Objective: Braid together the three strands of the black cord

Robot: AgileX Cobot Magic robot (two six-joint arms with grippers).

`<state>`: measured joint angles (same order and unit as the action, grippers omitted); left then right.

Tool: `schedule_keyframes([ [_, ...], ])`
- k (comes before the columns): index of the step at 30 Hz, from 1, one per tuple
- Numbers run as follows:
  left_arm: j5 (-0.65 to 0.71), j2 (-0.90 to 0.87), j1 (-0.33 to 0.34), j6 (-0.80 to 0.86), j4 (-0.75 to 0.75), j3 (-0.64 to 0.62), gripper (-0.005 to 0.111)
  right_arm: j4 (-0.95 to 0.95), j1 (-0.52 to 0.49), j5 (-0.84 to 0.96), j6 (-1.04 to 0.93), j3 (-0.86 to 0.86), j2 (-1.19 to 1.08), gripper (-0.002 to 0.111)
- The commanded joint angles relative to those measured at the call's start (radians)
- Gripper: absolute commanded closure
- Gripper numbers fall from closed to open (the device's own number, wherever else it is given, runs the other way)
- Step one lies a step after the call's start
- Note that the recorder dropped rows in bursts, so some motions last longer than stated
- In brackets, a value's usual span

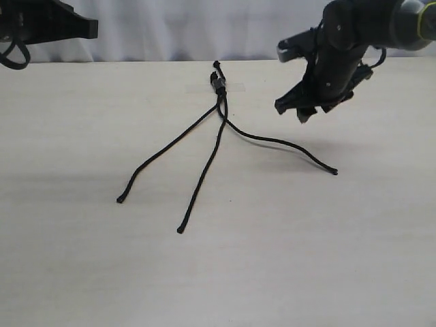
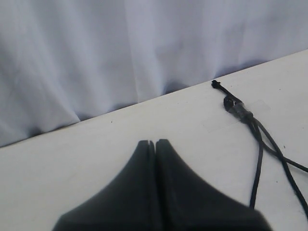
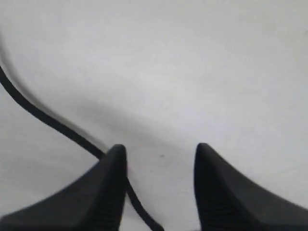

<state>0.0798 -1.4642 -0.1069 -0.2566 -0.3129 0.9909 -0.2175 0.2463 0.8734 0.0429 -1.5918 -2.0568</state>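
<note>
The black cord lies on the pale table, its bound head (image 1: 218, 82) at the far middle. From it the three strands fan out toward the near side: the left strand (image 1: 163, 150), the middle strand (image 1: 204, 174) and the right strand (image 1: 286, 143), unbraided. My right gripper (image 1: 306, 113) hovers open above the right strand, near its free end. In the right wrist view that strand (image 3: 48, 120) passes under one finger (image 3: 113, 163) of the open gripper (image 3: 161, 149). My left gripper (image 2: 155, 142) is shut on nothing, far to the left of the head (image 2: 236, 105).
A white curtain (image 1: 177, 27) hangs behind the table's far edge (image 1: 136, 61). A clear tape patch (image 1: 236, 86) sits by the cord's head. The left arm (image 1: 54, 24) stays high at the far left corner.
</note>
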Motion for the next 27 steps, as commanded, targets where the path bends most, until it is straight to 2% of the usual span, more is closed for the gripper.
schedule_keyframes([
  [1, -0.009, 0.007, 0.002, -0.006, 0.004, -0.004, 0.107, 0.027, -0.005, -0.125, -0.001, 0.057, 0.135, 0.092],
  [3, -0.009, 0.007, 0.002, -0.006, 0.004, -0.004, 0.107, 0.030, -0.005, -0.211, 0.008, 0.121, 0.202, 0.103],
  [11, -0.005, 0.007, 0.002, -0.006, 0.004, -0.004, 0.107, 0.030, -0.005, -0.703, 0.060, 0.519, 0.459, 0.104],
  [18, 0.110, 0.007, -0.005, -0.006, 0.065, -0.004, 0.107, 0.030, -0.005, -0.960, 0.073, 0.711, 0.592, 0.104],
  [22, 0.232, 0.007, -0.074, 0.001, 0.090, -0.004, 0.107, 0.030, -0.005, -0.977, 0.071, 0.701, 0.599, 0.104],
  [27, 0.276, -0.009, -0.254, 0.061, 0.090, -0.038, 0.107, 0.022, -0.042, -0.958, 0.039, 0.677, 0.573, 0.104],
])
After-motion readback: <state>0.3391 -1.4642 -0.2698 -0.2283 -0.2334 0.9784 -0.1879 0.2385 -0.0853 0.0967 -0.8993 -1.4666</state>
